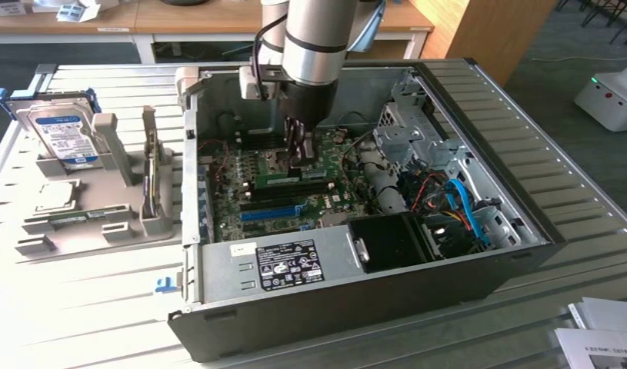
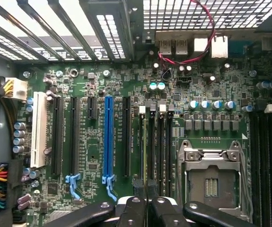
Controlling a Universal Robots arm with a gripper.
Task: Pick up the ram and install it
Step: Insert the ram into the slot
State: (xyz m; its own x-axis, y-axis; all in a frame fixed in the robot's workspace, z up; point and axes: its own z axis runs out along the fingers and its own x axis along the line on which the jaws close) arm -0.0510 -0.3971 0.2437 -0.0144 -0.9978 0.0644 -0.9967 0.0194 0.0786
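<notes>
Well away from the tool, on the exterior view's left, a hard drive (image 1: 61, 131) stands in a grey tray (image 1: 88, 240). The gripper (image 1: 298, 150) reaches down inside the open computer case (image 1: 292, 307), over the motherboard (image 2: 88, 94). To one side of its fingers lies the blue expansion slot (image 2: 109, 142). The gripper (image 2: 145, 205) is pinched narrow on a thin edge, apparently the ram (image 2: 144, 156), lined up along a memory slot. On the other side is the empty CPU socket (image 2: 214, 182). The pick-up looks done. Whether the stick is seated I cannot tell.

Ribbed table (image 1: 88, 323) with computer case (image 1: 324, 304), grey tray (image 1: 92, 240), papers (image 1: 601, 346).
</notes>
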